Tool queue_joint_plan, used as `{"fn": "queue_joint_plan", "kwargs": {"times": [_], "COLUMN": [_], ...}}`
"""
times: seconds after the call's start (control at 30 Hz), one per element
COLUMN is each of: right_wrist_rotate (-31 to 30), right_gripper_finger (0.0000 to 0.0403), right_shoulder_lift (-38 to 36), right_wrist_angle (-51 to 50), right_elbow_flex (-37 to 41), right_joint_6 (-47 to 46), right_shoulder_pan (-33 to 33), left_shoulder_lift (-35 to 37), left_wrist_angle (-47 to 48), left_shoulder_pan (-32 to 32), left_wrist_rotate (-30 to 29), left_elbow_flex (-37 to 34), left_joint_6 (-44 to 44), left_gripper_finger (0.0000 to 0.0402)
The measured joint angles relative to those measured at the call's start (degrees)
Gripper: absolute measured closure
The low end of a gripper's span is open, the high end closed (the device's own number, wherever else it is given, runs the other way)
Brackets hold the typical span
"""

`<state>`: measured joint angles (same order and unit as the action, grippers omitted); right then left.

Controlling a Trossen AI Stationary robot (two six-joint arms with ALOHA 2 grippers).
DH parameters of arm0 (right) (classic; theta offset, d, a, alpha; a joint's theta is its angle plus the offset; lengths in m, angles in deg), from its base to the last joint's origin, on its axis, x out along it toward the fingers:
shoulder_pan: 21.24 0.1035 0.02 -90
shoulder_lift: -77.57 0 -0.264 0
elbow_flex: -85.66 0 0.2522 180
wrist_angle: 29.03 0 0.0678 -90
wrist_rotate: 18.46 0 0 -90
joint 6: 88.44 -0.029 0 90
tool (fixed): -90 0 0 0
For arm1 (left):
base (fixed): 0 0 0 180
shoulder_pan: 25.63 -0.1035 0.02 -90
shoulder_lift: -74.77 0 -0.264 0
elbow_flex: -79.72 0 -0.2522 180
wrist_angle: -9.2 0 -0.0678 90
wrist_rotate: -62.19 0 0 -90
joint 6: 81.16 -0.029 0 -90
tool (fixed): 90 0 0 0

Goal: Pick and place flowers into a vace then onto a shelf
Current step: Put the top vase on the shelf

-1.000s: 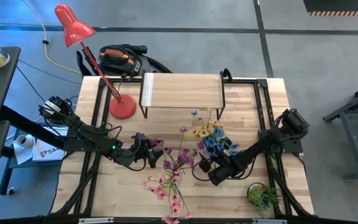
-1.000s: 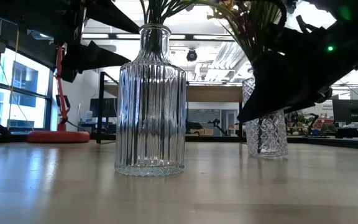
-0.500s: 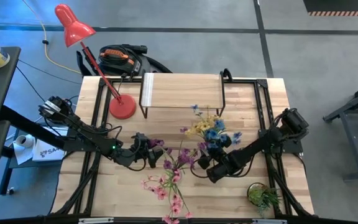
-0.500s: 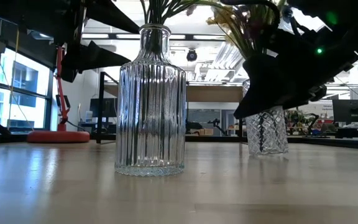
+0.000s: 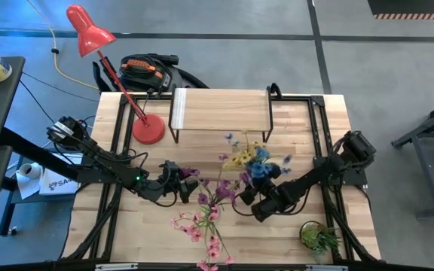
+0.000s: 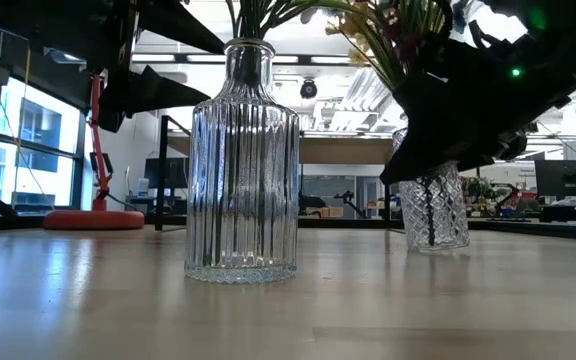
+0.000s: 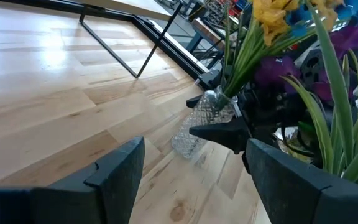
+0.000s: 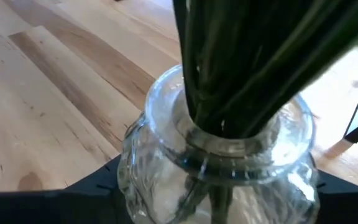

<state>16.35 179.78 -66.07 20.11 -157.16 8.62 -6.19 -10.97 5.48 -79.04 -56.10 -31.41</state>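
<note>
Light wood bench (image 5: 142,226) carries the low plank-topped shelf (image 5: 219,110) at its far edge. Right fingers (image 5: 249,202) are closing around a patterned glass vase (image 6: 434,207) of yellow and blue flowers (image 5: 251,159) near the middle. Left fingers (image 5: 189,188) stand spread beside a ribbed glass vase (image 6: 242,165).

two glass vases (image 6: 241,165) (image 6: 433,205), one shelf (image 5: 220,110), one red lamp (image 5: 90,30), one potted plant (image 5: 319,238), one tool (image 5: 185,188) (image 5: 249,203).

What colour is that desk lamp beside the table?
Red, shade and base alike; the lamp shows best in the high view.
</note>
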Motion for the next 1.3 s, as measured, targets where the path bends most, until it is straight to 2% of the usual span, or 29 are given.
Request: {"fn": "queue_joint_plan", "kwargs": {"times": [0.23,0.3,0.4,0.53,0.8,1.03,1.3], "right_wrist_rotate": [1.1,-0.6,-3.0,-5.9,-7.7,-10.2,-10.1], "right_gripper_finger": [0.0124,0.0131,0.0164,0.0165,0.0165,0.0165,0.0165], "right_shoulder_lift": [0.5,0.3,0.1,-0.6,-1.4,-8.1,-24.1], "right_wrist_angle": [1.3,2.4,3.4,5.6,5.6,2.0,-11.7], "right_elbow_flex": [0.3,0.2,0.3,0.2,0.2,0.2,0.2], "right_joint_6": [1.2,1.5,3.6,5.8,7.4,9.4,10.8], "right_shoulder_pan": [0.6,1.0,1.4,1.7,1.7,1.7,-0.6], "left_shoulder_lift": [0.0,0.0,0.0,0.0,0.0,0.0,0.0], "left_wrist_angle": [0.0,0.0,0.0,0.0,0.3,0.2,0.3], "left_shoulder_pan": [0.0,0.0,0.0,0.0,0.0,0.0,0.0], "left_wrist_rotate": [0.0,0.0,0.0,0.0,0.0,0.0,0.0], "left_elbow_flex": [0.0,0.0,0.0,0.0,0.0,0.0,0.0], "left_joint_6": [0.0,0.0,0.0,0.0,0.0,0.0,0.0], "left_gripper_finger": [0.0085,0.0085,0.0085,0.0085,0.0085,0.0085,0.0085]}}
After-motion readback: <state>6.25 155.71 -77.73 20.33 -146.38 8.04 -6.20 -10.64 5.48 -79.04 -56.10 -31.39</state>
